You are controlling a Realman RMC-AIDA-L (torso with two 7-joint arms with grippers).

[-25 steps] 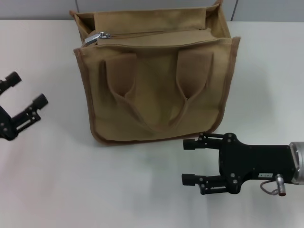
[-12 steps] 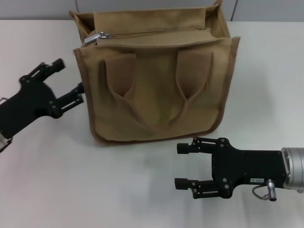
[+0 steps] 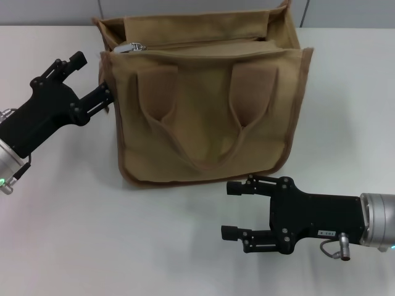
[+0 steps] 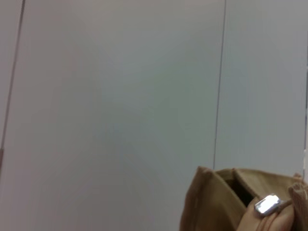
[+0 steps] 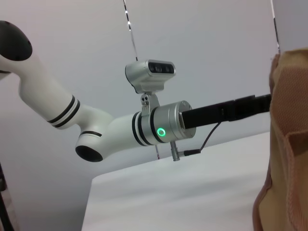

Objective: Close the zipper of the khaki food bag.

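You see a white table (image 3: 74,234) with the khaki food bag (image 3: 203,105) standing upright at its far middle, front pocket and one looped handle facing you. This bag is the landmark for everything else. The right gripper (image 3: 237,209) lies low over the table just in front of the bag's front bottom edge, not touching it, its two black fingers spread apart. The left gripper (image 3: 92,79) sits at the bag's upper left corner; its fingers are apart, and one fingertip (image 3: 105,95) reaches the bag's side edge. The zipper (image 3: 197,44) runs along the bag's top panel, with its silver pull tab (image 3: 131,47) at the left end, near the left gripper.
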